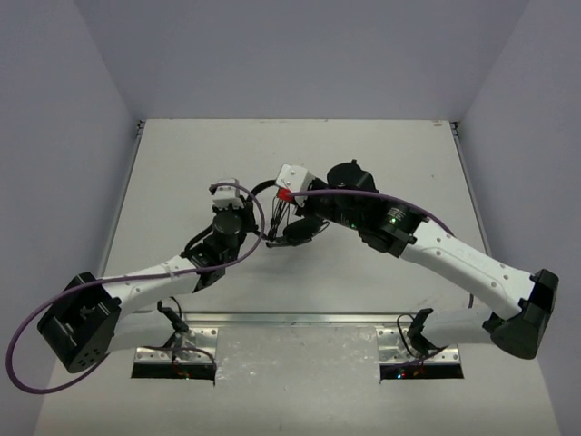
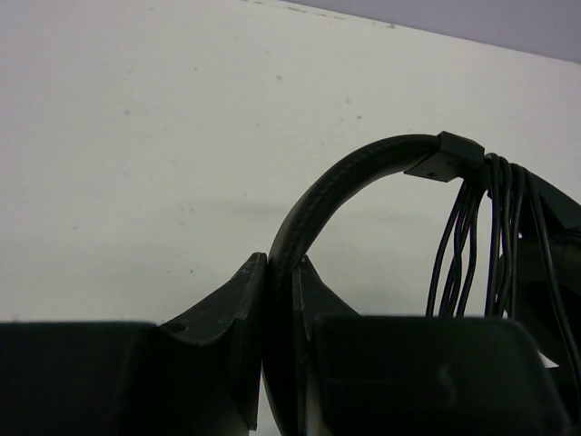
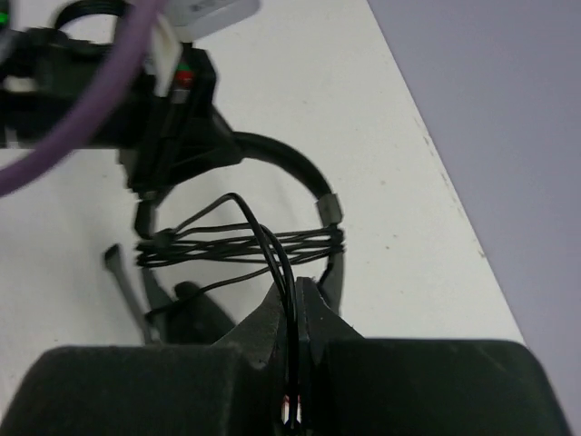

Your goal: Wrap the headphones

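The black headphones (image 1: 289, 227) hang between my two grippers above the table's middle. My left gripper (image 2: 280, 272) is shut on the arched headband (image 2: 349, 182); it also shows in the top view (image 1: 259, 195). The thin black cable (image 3: 245, 245) is wound in several turns across the headband arms (image 2: 486, 227). My right gripper (image 3: 295, 295) is shut on a doubled strand of that cable (image 3: 272, 250), which rises from the wound bundle into the jaws. In the top view the right gripper (image 1: 286, 213) sits over part of the headphones. A dark earcup (image 3: 195, 313) shows below the windings.
The white table (image 1: 381, 145) is bounded by purple-grey walls. Thick purple robot cables loop over both arms (image 1: 259, 222), (image 1: 363, 195). A metal rail (image 1: 300, 318) and the arm bases lie along the near edge.
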Controlling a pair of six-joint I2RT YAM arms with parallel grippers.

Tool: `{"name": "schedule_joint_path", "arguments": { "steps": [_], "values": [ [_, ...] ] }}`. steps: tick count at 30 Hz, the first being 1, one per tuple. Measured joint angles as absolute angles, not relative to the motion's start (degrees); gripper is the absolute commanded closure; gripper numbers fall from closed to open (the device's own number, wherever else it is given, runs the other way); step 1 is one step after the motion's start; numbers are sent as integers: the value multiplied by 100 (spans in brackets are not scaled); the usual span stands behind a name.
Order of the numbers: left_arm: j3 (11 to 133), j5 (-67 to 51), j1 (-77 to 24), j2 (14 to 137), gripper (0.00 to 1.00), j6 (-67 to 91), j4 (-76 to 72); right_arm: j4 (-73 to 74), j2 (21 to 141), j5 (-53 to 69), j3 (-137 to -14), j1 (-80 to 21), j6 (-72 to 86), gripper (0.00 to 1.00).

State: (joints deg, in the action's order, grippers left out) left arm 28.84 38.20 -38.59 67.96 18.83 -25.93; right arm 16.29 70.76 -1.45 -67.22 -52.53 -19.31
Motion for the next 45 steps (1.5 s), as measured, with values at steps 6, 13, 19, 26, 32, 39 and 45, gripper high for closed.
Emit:
{"name": "schedule_joint_path", "arguments": {
  "steps": [6, 13, 19, 26, 32, 39, 45],
  "values": [
    [2362, 2838, -3979, 6060, 100, 1669, -2856, 1573, 7769, -607, -7109, -4729, -2668, 99],
    [2025, 2322, -3999, 4792, 100, 1796, -2692, 1133, 8510, -1055, -7172, -4209, -3479, 99],
    [2069, 2438, -4007, 4237, 100, 2053, -2029, 917, 8709, -794, -7185, -4099, -3363, 95],
    [3293, 2423, -3811, 5004, 100, 2241, -1131, 742, 8637, 314, -7022, -3391, -2152, 81],
    [4318, 2023, -3592, 5996, 100, 2167, -856, 388, 8560, 1334, -6587, -2829, -1057, 68],
    [5334, 1437, -3378, 6836, 99, 1892, -469, -233, 8458, 2349, -5927, -2010, 226, 37],
    [5822, 799, -3135, 7175, 100, 1667, -445, -578, 8468, 3118, -5616, -1511, 1122, 25]
  ]
}}
